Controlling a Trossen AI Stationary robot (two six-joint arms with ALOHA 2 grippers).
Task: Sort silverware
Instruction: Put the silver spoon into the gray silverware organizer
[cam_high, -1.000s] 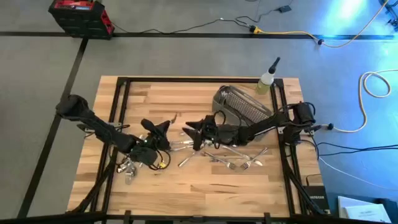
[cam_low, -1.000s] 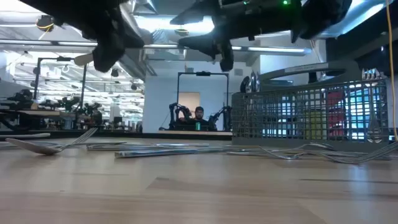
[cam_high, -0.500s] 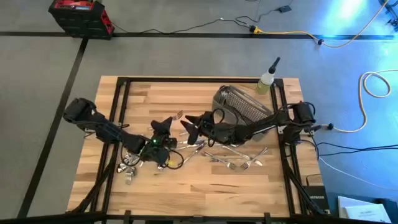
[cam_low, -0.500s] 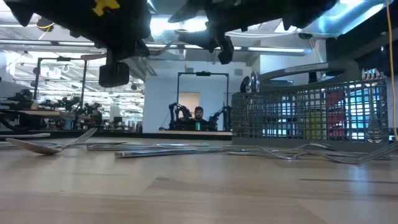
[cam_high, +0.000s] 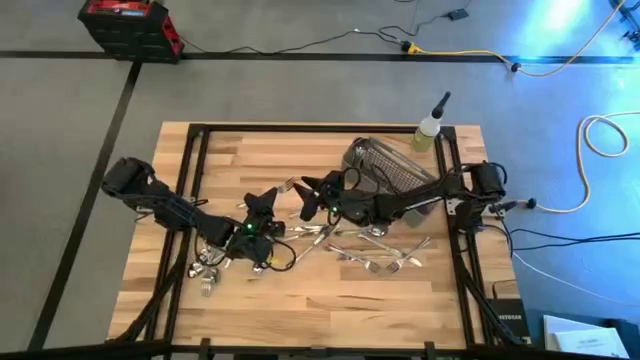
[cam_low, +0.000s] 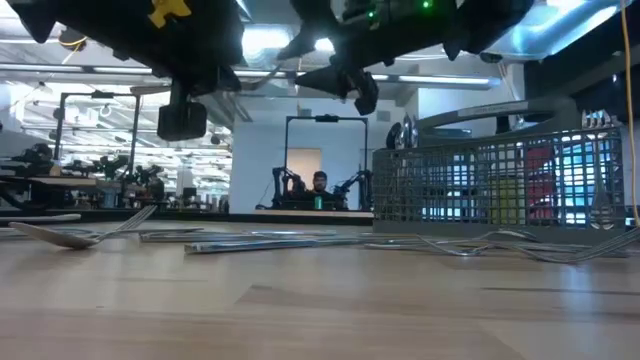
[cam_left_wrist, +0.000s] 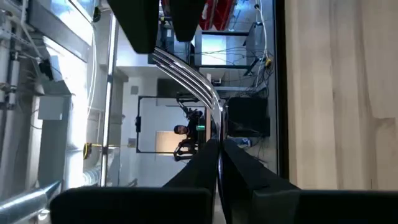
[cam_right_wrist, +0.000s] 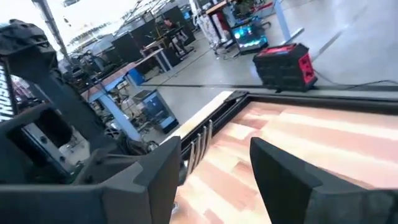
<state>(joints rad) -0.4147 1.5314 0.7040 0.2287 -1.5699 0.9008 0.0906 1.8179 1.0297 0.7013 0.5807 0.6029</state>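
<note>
My left gripper (cam_high: 267, 204) is shut on one silver fork (cam_left_wrist: 198, 79) above the table's middle. The fork's tines (cam_high: 290, 186) reach toward my right gripper (cam_high: 306, 194), which hangs open just right of it. In the right wrist view the tines (cam_right_wrist: 199, 147) stand between my right gripper's (cam_right_wrist: 216, 147) fingers, close to one finger (cam_right_wrist: 169, 163); I cannot tell whether they touch. More silverware (cam_high: 372, 252) lies flat on the wood at centre right, and a smaller heap (cam_high: 206, 270) under my left arm. The mesh basket (cam_high: 386, 166) lies at the back right. My left gripper pinches the fork's handle (cam_left_wrist: 218, 132) between its two fingers, which lie along the handle. The fork is lifted clear of the table and sticks out past the fingertips, tines (cam_left_wrist: 166, 60) leading toward the other gripper.
A squeeze bottle (cam_high: 430, 130) stands at the far right corner beside the basket. Forks and spoons (cam_low: 250, 240) lie spread across the table in the low view, with bare wood (cam_high: 330, 310) along the near edge. A person sits at another robot station (cam_low: 318, 188) in the room behind.
My left gripper has carried the fork toward the table's right and a little up, then held still. My right gripper has moved toward the far edge and closed in on the fork's tine end, staying open.
</note>
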